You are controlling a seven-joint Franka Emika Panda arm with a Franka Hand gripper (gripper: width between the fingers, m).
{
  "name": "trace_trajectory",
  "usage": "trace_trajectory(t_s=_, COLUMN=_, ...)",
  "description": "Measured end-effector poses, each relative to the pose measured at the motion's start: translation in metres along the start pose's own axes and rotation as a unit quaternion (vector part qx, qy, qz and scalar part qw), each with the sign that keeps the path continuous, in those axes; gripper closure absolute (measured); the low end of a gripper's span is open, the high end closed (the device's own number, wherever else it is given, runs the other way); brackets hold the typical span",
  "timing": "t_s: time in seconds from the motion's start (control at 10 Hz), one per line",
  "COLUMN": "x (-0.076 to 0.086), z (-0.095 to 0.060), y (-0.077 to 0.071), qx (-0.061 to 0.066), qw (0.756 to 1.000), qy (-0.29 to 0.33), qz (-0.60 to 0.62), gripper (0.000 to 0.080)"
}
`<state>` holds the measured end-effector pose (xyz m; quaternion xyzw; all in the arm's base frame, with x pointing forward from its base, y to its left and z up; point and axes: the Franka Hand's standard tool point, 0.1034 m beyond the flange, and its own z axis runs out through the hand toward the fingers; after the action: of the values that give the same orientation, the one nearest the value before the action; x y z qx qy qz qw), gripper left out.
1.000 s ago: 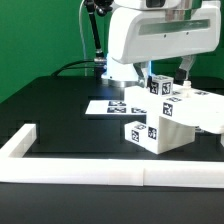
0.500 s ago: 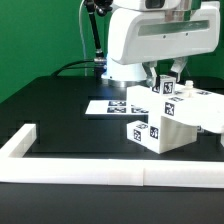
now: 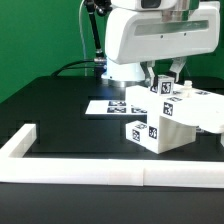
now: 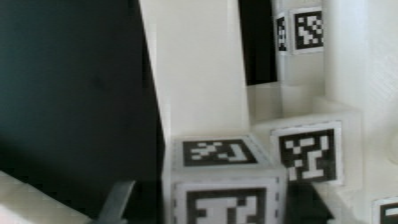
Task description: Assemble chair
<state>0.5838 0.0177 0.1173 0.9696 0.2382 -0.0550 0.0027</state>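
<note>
On the black counter (image 3: 70, 115), toward the exterior view's right, stands the chair (image 3: 170, 120): a chunky white block of panels and cube-ended pieces, tagged in black and white, partly joined. Behind it lies the marker board (image 3: 105, 105). The tool (image 3: 172, 76), spread wide a second ago, has now drawn together on an upright part at the top. I judge it ready to seat or turn that piece.

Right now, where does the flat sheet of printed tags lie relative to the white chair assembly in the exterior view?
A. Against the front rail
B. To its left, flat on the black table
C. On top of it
B: the tag sheet lies flat on the table, left of the chair assembly.
</note>
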Motion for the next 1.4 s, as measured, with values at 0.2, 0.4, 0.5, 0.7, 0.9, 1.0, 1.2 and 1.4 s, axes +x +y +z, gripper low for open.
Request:
trace_trajectory(t_s=0.2, x=0.001, z=0.0, y=-0.001, qx=0.005, qw=0.996, qy=0.002, qz=0.094, gripper=0.0515)
trace_trajectory(t_s=0.4, x=0.001, z=0.0, y=-0.002, qx=0.006, qw=0.986, qy=0.002, qz=0.165, gripper=0.0514)
trace_trajectory(t_s=0.5, x=0.002, z=-0.001, y=-0.002, qx=0.006, qw=0.982, qy=0.002, qz=0.188, gripper=0.0514)
trace_trajectory(t_s=0.7, x=0.002, z=-0.001, y=-0.003, qx=0.007, qw=0.968, qy=0.002, qz=0.25, gripper=0.0514)
trace_trajectory(t_s=0.9, x=0.003, z=-0.001, y=-0.004, qx=0.007, qw=0.951, qy=0.002, qz=0.31, gripper=0.0512)
trace_trajectory(t_s=1.0, x=0.006, z=-0.003, y=-0.007, qx=0.005, qw=0.949, qy=0.01, qz=0.315, gripper=0.0512)
trace_trajectory(t_s=1.2, x=0.011, z=-0.004, y=-0.014, qx=0.005, qw=0.919, qy=0.026, qz=0.393, gripper=0.0512)
trace_trajectory(t_s=1.4, x=0.014, z=-0.004, y=-0.025, qx=0.012, qw=0.879, qy=0.03, qz=0.477, gripper=0.0512)
